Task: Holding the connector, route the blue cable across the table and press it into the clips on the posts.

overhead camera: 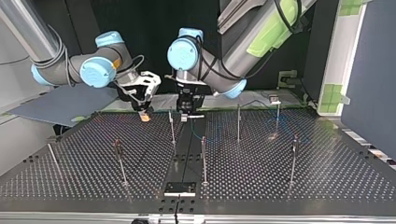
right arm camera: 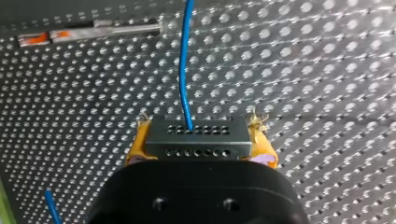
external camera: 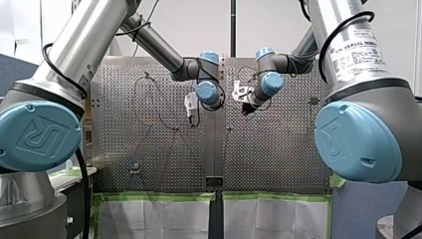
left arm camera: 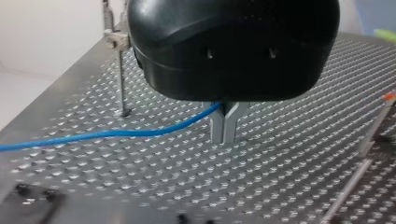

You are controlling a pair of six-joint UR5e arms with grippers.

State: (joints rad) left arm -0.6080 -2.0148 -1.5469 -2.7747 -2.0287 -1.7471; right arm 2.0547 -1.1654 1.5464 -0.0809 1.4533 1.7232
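In the right wrist view my right gripper [right arm camera: 201, 135] is shut with its yellow pads [right arm camera: 137, 142] on a grey connector [right arm camera: 196, 142]. The blue cable [right arm camera: 185, 60] leaves the connector's face and runs away over the perforated table. In the left wrist view my left gripper [left arm camera: 223, 139] has its metal fingers pressed together on the blue cable [left arm camera: 116, 133] just above the table, and the cable trails off to one side. In the top view my right gripper [overhead camera: 145, 115] and my left gripper [overhead camera: 185, 115] hang close together at the table's far middle.
Several thin posts stand on the table, such as a post [overhead camera: 172, 127], another post [overhead camera: 238, 122] and a third post [overhead camera: 203, 159]. A post with a clip [left arm camera: 120, 70] stands beyond my left gripper. A black plate [overhead camera: 180, 188] lies at the near edge.
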